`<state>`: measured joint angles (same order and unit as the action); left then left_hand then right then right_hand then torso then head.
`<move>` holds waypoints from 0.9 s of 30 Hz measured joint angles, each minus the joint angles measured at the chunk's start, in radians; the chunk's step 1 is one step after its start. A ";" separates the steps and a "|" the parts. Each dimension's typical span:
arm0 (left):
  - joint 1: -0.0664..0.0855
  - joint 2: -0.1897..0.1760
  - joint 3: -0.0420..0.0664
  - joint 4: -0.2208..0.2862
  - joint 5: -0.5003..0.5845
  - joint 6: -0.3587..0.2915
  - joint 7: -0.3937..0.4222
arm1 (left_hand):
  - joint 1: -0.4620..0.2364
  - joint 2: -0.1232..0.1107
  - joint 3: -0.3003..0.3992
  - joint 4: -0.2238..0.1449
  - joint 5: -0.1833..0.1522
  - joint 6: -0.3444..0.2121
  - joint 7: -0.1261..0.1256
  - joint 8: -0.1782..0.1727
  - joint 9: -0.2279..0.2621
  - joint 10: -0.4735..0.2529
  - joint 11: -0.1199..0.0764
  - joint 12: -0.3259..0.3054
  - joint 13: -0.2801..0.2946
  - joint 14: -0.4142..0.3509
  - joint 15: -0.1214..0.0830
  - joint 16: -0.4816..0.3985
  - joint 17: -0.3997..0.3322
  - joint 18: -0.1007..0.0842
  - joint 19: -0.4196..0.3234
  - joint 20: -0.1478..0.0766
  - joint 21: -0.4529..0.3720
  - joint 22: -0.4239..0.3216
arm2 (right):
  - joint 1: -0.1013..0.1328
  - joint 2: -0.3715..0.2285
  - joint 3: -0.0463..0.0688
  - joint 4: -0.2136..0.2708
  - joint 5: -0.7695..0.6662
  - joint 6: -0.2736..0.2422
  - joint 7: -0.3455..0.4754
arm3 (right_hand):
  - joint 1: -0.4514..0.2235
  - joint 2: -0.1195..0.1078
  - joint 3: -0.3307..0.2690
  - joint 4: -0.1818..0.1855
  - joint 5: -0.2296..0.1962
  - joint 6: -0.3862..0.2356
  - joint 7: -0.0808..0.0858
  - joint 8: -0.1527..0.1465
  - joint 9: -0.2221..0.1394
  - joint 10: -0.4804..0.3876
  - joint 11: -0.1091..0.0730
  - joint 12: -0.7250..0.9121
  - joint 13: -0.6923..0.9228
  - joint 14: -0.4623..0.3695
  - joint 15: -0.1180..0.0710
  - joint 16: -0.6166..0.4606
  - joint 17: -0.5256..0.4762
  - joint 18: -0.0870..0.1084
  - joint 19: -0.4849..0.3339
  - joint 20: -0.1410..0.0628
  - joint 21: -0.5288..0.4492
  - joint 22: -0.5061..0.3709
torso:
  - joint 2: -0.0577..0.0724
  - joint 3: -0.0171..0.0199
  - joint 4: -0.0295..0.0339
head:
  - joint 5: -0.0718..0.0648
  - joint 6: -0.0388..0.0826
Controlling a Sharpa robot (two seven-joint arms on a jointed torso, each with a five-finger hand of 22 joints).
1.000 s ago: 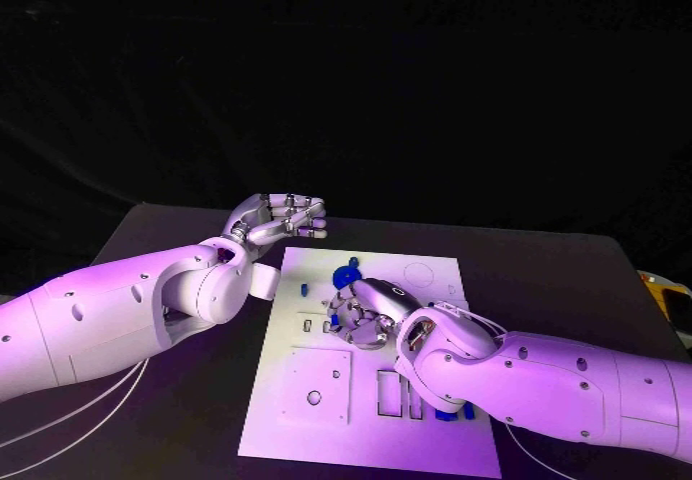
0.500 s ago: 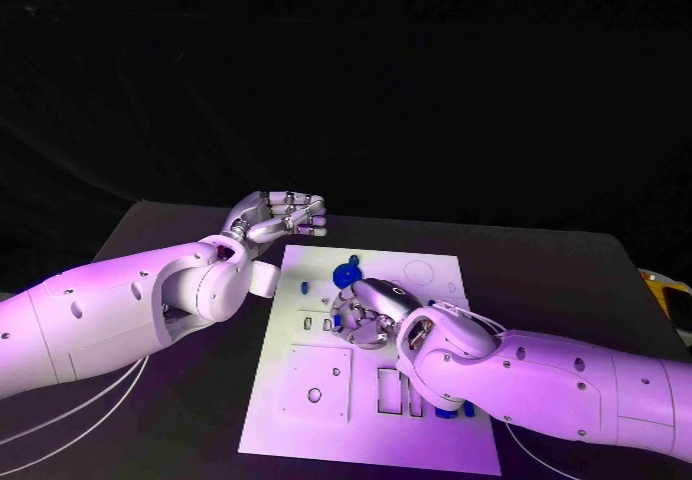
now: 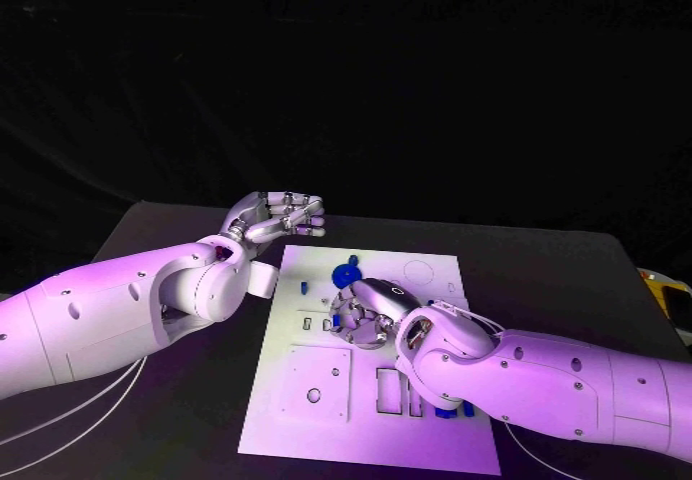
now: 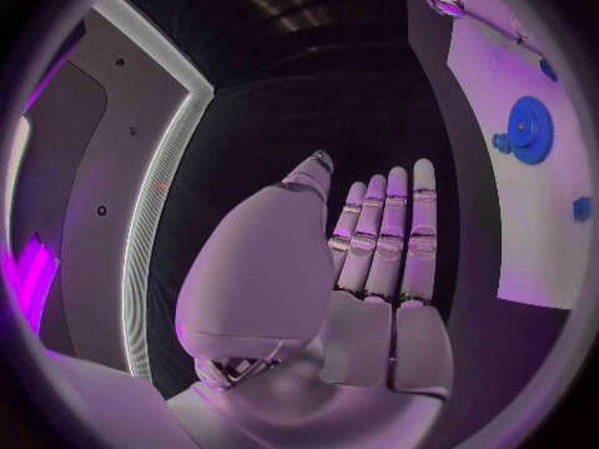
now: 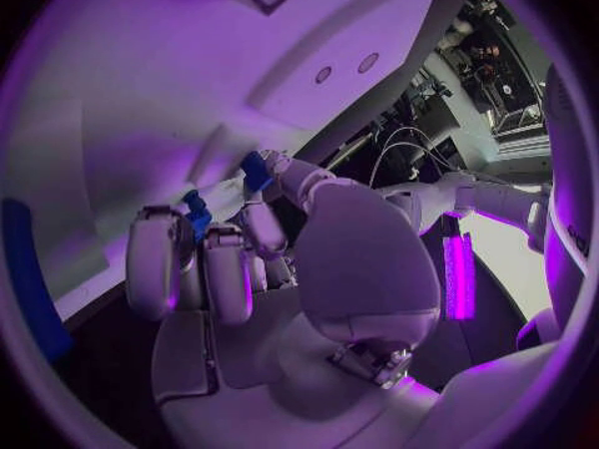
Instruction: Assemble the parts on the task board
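The table (image 3: 173,250) is black, and the white board (image 3: 433,440) lies flat in its middle, long side running away from the robot. Cut-outs show in the near part of the board: a square plate outline with a round hole, and narrow slots beside it.

The left arm (image 3: 101,320) comes in over the table's left side. Its hand (image 3: 277,216) hangs just past the board's far left corner, off the board, holding nothing; in the left wrist view the fingers (image 4: 397,229) lie straight and side by side with the thumb apart (from the head view they look more curled, so I go by the wrist).

The right arm (image 3: 562,385) crosses the board's near right corner. Its hand (image 3: 368,312) sits low over the board's middle, fingers bent down, and in the right wrist view a small blue part (image 5: 256,170) is pinched at the fingertips, with another blue bit (image 5: 196,217) showing between the fingers.

A blue gear (image 3: 348,271) lies on the board just beyond the right hand. A small blue piece (image 3: 306,287) lies to its left, near the board's edge. More blue parts (image 3: 447,410) peek out under the right forearm.
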<state>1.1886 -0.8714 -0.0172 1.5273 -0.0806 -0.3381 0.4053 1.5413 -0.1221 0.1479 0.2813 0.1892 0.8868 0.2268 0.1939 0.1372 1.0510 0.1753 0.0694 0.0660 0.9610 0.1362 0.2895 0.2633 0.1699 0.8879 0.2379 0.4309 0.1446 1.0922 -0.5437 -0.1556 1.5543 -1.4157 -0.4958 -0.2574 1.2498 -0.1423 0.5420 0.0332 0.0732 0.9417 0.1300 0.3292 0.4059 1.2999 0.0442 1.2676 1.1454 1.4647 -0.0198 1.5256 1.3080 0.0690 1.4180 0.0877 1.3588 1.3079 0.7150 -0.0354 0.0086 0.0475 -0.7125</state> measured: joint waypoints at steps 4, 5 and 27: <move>0.000 -0.001 0.000 0.001 0.000 0.000 -0.001 | 0.000 0.000 0.000 0.000 0.000 0.000 0.000 0.000 0.000 0.000 0.000 0.000 0.000 0.000 0.000 0.000 0.000 0.000 0.000 0.000 0.000 0.000 | 0.000 0.000 0.000 -0.003 -0.002 0.000 0.000 | -0.005 -0.005 -0.003 0.003 0.000 0.000 0.000 0.000 -0.002 -0.004 0.004 -0.008 -0.008 0.000 0.000 0.000 0.000 0.000 0.000 0.000 -0.003 0.000 | 0.000 -0.0001 0.0001 | -0.003 0.000; 0.000 -0.001 0.000 0.001 0.000 0.000 -0.001 | 0.000 0.000 0.000 0.000 0.000 0.000 0.000 0.000 0.000 0.000 0.000 0.000 0.000 0.000 0.000 0.000 0.000 0.000 0.000 0.000 0.000 0.000 | 0.000 0.000 0.000 -0.003 -0.002 0.000 0.000 | -0.005 -0.005 -0.003 0.003 0.000 0.000 0.000 0.000 -0.003 -0.004 0.004 -0.008 -0.009 0.000 0.000 0.000 0.000 0.000 0.000 0.000 -0.003 0.000 | 0.000 -0.0002 0.0004 | -0.003 0.000; 0.000 -0.003 0.000 0.001 0.000 0.002 -0.003 | 0.000 0.000 0.000 0.000 -0.003 0.000 0.000 0.000 0.000 0.000 0.000 0.000 0.000 -0.004 0.004 0.000 0.001 0.000 -0.004 -0.004 0.004 0.001 | -0.005 0.000 -0.004 -0.002 -0.012 0.005 -0.005 | -0.028 -0.028 -0.015 0.010 0.010 -0.035 0.013 -0.010 -0.011 -0.022 0.014 -0.021 -0.022 0.000 0.000 0.000 0.000 0.000 -0.004 0.004 -0.015 0.000 | 0.000 0.0003 0.0014 | -0.006 -0.003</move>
<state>1.1886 -0.8748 -0.0173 1.5278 -0.0806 -0.3364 0.4022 1.5413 -0.1221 0.1479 0.2813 0.1857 0.8868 0.2268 0.1939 0.1372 1.0510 0.1753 0.0694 0.0661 0.9575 0.1397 0.2895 0.2647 0.1700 0.8842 0.2342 0.4348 0.1457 1.0867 -0.5435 -0.1593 1.5524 -1.4276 -0.4904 -0.2626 1.2223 -0.1698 0.5268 0.0428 0.0828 0.9070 0.1431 0.3187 0.3951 1.2783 0.0586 1.2468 1.1239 1.4647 -0.0198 1.5257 1.3078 0.0691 1.4141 0.0916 1.3437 1.3075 0.7148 -0.0351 0.0101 0.0416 -0.7155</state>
